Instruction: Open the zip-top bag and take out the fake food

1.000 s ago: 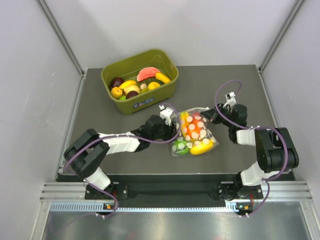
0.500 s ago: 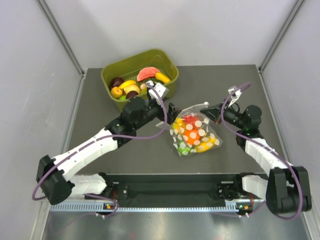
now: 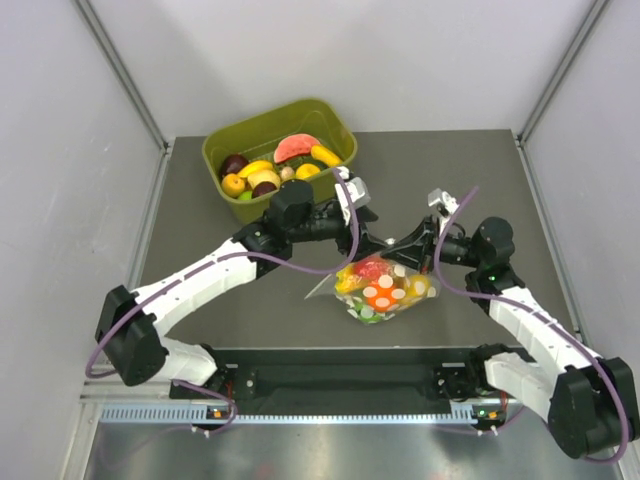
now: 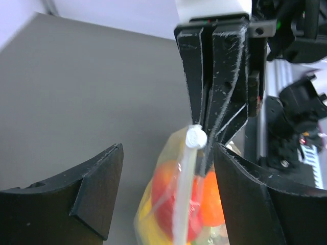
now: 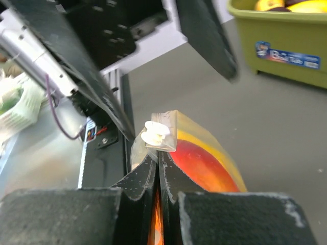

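Note:
The zip-top bag hangs above the table's front middle, with red, orange, yellow and green fake food inside. My right gripper is shut on the bag's top edge; in the right wrist view its fingertips pinch the strip just below the white slider. My left gripper faces it, open. In the left wrist view the zip strip and its slider stand between my open left fingers, nearer the right one. The red piece shows through the plastic.
An olive-green tub with a pink watermelon slice, dark purple fruits and yellow pieces stands at the back left, and it also shows in the right wrist view. Grey walls enclose the dark table. A metal rail runs along the front edge.
The right gripper has lifted the bag off the table and carried it forward. The left arm has swung right, bringing its open jaws around the bag's zip strip.

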`<state>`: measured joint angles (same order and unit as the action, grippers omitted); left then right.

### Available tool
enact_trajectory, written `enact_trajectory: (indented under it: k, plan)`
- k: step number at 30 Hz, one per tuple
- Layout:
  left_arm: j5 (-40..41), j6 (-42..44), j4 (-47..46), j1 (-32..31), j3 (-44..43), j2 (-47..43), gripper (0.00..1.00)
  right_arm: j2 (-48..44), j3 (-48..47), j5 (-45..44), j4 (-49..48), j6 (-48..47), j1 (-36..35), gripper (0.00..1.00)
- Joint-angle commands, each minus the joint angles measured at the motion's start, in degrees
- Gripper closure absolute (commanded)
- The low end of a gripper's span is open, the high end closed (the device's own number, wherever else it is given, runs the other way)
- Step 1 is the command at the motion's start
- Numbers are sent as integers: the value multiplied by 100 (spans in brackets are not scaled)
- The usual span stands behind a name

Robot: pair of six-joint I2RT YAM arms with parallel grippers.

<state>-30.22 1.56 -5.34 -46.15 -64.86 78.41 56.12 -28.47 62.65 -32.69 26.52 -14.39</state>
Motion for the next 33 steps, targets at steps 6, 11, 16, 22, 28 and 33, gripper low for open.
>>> enact_trajectory:
  k: [6,11,16,22,28,33]
  plan:
    - [-1749,-831,-888,413,-106,139,27,-259,-344,493,307,-631,-283,100]
    - [-2724,-1342,-1293,546,-9,376,40,-303,-344,520,333,-648,-301,100]
    - [-3139,-1405,-1232,555,70,491,35,-356,-422,423,500,-701,-310,100]
    - [-2894,-1299,-1179,546,289,342,34,-356,-458,274,579,-754,-301,100]
    - [-1947,-1106,-1267,476,553,52,33,-268,-475,212,606,-736,-301,100]
    - [-1058,-675,-1040,300,589,-81,41,-286,-484,256,606,-710,-301,100]
